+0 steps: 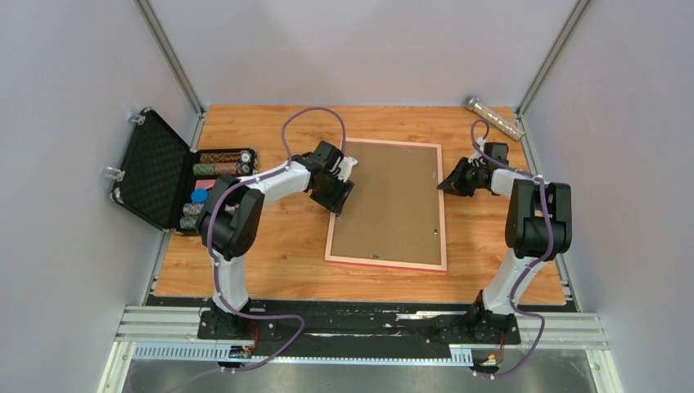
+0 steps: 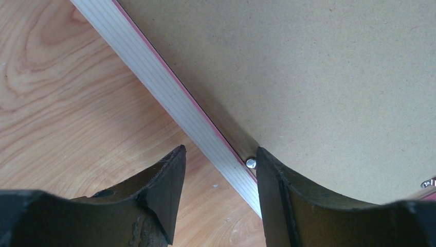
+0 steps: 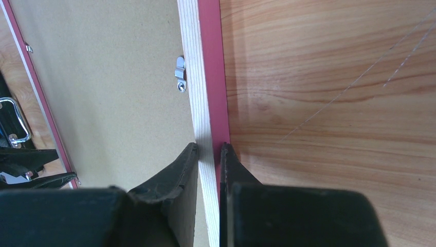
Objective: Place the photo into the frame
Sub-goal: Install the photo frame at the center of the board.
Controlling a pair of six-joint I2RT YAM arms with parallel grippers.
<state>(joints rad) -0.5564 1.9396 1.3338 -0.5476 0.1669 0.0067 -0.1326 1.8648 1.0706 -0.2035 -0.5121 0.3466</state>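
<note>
The frame (image 2: pixel 169 90) runs off both wrist views, its front hidden underneath.

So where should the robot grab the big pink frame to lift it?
Grip a thin side rail, coming from above at the outer edge. The frame lies flat with the brown backing board filling its middle, so only the rails offer something narrow to pinch. The right end effector pinches the right rail; the left end effector straddles the left rail, open.
</note>
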